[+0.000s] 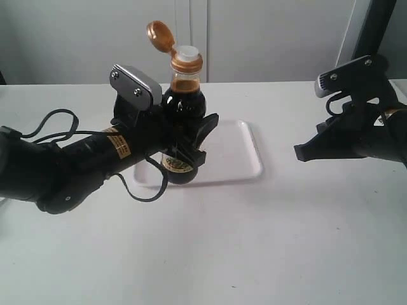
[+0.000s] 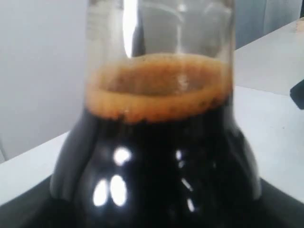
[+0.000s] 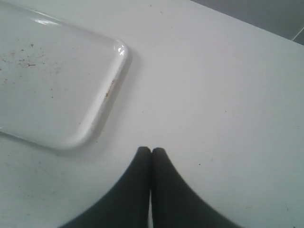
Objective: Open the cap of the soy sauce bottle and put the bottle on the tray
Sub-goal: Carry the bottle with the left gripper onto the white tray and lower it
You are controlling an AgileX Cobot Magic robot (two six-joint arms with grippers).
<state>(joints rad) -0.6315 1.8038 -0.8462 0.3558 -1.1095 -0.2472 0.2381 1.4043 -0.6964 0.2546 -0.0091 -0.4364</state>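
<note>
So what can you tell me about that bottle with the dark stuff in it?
The soy sauce bottle is small, clear and looks like glass or plastic, nearly full of dark liquid with brown foam at the neck. Its orange-brown cap is flipped open, showing a white spout. It stands upright, gripped round its belly by the left pincer, at the near left corner of the white tray.

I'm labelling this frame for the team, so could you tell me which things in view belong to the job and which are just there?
Part of the job:
- soy sauce bottle, held in the left gripper
- cap, flipped open
- tray, white, behind the bottle

Just there:
- right gripper, shut and empty, beside the tray
- white table; nothing else lies about
</note>
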